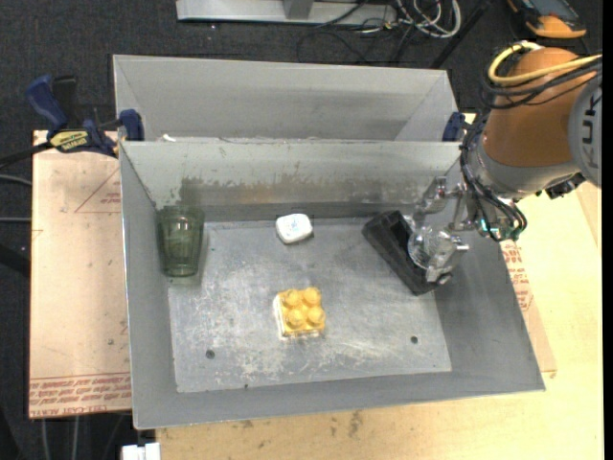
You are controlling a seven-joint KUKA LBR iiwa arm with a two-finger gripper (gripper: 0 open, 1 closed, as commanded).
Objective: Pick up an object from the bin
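Note:
My gripper (433, 257) hangs over the right side of the bin, right above a black flat block (393, 242) that lies slanted near the back right corner. Its fingertips reach down to the block's near end; I cannot see how far apart they stand or whether they touch it. A small white rounded thing (294, 227) lies by the back wall, left of the block.
A yellow bumpy piece (301, 313) lies in the middle of the floor. A clear greenish glass (180, 242) stands upright in the back left corner. The arm with its orange cover and cables comes in over the right rim.

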